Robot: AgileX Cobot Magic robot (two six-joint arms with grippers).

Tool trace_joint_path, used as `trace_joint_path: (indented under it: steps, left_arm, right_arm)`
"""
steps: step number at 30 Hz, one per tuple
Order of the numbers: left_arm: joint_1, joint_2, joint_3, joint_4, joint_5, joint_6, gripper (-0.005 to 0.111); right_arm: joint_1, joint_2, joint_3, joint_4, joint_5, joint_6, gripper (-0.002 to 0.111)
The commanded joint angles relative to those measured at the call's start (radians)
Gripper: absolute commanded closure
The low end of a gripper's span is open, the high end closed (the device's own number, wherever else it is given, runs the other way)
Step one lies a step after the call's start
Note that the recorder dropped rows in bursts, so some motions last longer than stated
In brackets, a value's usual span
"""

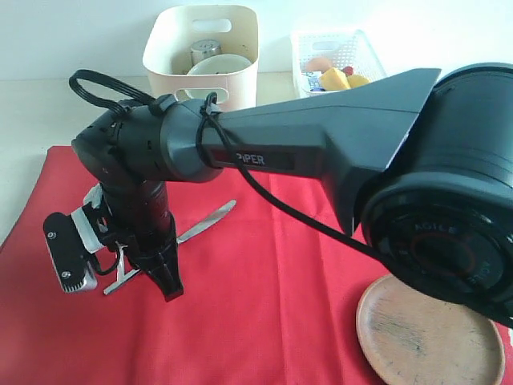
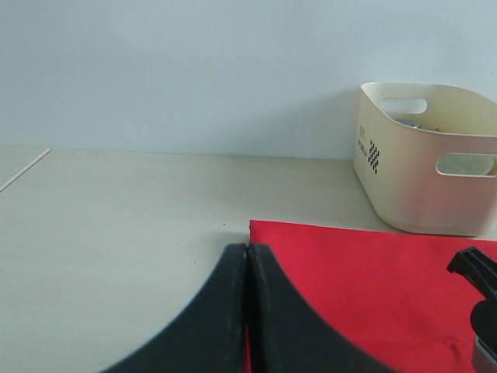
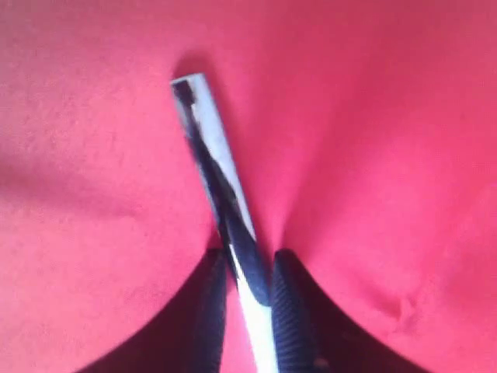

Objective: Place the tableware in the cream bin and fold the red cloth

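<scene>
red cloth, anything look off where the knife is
Yes: the red cloth puckers into creases beside the right gripper, whose jaws are closing around the silver knife, so fabric may be caught too. Nothing spilled shows.

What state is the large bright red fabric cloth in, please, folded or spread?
Spread: the cloth lies flat, with the silver knife and round brown wooden plate on it.

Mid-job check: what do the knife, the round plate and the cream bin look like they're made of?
Knife: polished metal, probably steel, with mirror-like glints along its length. Plate: wood by the look, matte brown with faint grain streaks. Bin: smooth moulded plastic, cream, with a soft sheen and rounded corners.
</scene>
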Motion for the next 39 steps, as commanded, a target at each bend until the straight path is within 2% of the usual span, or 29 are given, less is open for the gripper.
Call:
trace_joint_path:
  steps: [1, 8, 19, 22, 29, 35, 37, 39]
  left_arm:
    - [-0.006, -0.006, 0.000, 0.000, 0.003, 0.000, 0.104]
    - [-0.006, -0.006, 0.000, 0.000, 0.003, 0.000, 0.104]
    - [-0.006, -0.006, 0.000, 0.000, 0.003, 0.000, 0.104]
    - [-0.006, -0.006, 0.000, 0.000, 0.003, 0.000, 0.104]
    - [-0.006, -0.006, 0.000, 0.000, 0.003, 0.000, 0.104]
    - [-0.006, -0.006, 0.000, 0.000, 0.003, 0.000, 0.104]
    - [-0.006, -0.006, 0.000, 0.000, 0.003, 0.000, 0.104]
    - [-0.006, -0.006, 0.000, 0.000, 0.003, 0.000, 0.104]
  right_arm:
    - [-0.005, 0.027, 0.006, 0.010, 0.048, -0.055, 0.108]
    - [-0.005, 0.018, 0.001, 0.018, 0.072, -0.079, 0.108]
    - [-0.005, -0.080, -0.111, 0.018, 0.108, -0.066, 0.108]
    - [-0.007, -0.103, -0.123, 0.018, 0.111, -0.021, 0.108]
    - [-0.004, -0.070, -0.109, 0.018, 0.076, 0.228, 0.108]
    - [-0.004, 0.015, -0.109, 0.020, 0.129, 0.212, 0.108]
    - [-0.004, 0.017, -0.109, 0.025, 0.125, 0.212, 0.101]
    - [-0.004, 0.017, -0.109, 0.025, 0.159, 0.212, 0.089]
